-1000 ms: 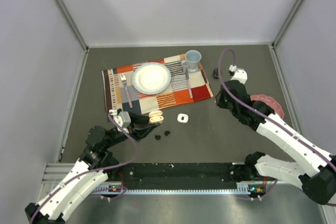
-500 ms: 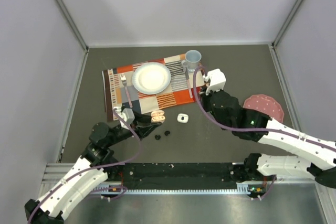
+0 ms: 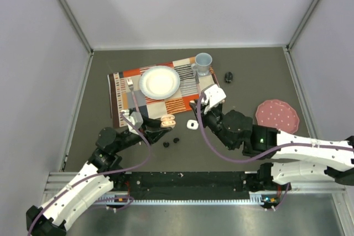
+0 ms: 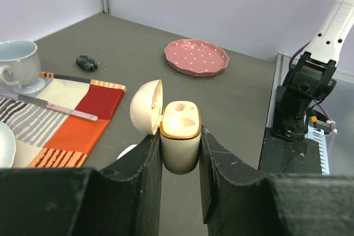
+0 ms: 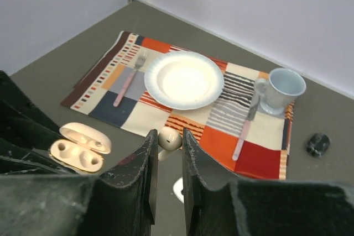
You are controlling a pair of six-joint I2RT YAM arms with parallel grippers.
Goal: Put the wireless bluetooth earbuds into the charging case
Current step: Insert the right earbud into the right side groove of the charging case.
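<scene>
Cream charging case (image 4: 180, 136) upright and open; white earbud (image 5: 169, 139) aloft; two black earbuds (image 3: 166, 144) lying nearby.

We see a woven cloth placemat (image 3: 188, 102), matt, on a dull dark grey counter (image 3: 260, 70). On the placemat, the white plate (image 3: 159, 82) and pale blue cup (image 3: 203, 63) look like glazed ceramic, and the knife (image 4: 55, 108) has a dull metal blade. Right of the placemat, the pink plate (image 3: 276, 116) is glossy. The charging case (image 4: 180, 136) looks like smooth, satin cream plastic, and the earbud (image 5: 168, 139) like glossy white plastic. The left claw (image 4: 180, 142) and right claw (image 5: 167, 147) are matt black and scuffed.
</scene>
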